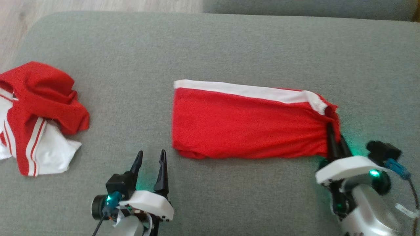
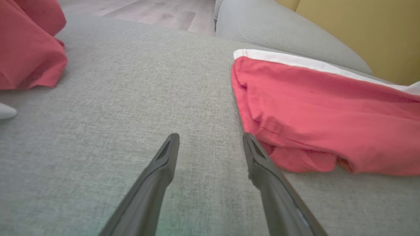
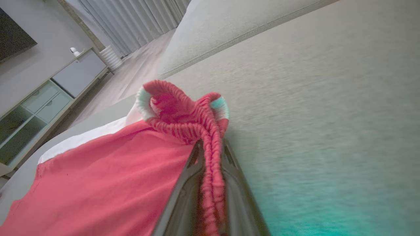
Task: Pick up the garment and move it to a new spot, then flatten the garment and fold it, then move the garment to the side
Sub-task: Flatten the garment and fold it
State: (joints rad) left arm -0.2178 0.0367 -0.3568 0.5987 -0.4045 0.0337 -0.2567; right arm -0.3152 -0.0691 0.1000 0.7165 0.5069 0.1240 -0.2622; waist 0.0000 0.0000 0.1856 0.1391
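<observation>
Garment waistband pinched in right hand; left hand splayed near opposite end.

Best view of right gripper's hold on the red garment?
Right wrist view: waistband pinched between the right gripper's fingers, close up. Head view shows that grip small, at the garment's right end. Left wrist view shows the garment's other end.

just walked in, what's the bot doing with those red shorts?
The right gripper is clamped on the bunched elastic waistband at the right end of the red shorts, which lie flat on the grey sofa cushion. The left gripper is open and holds nothing, just off the shorts' lower left corner. A crumpled red-and-white garment sits apart at the far left.
</observation>
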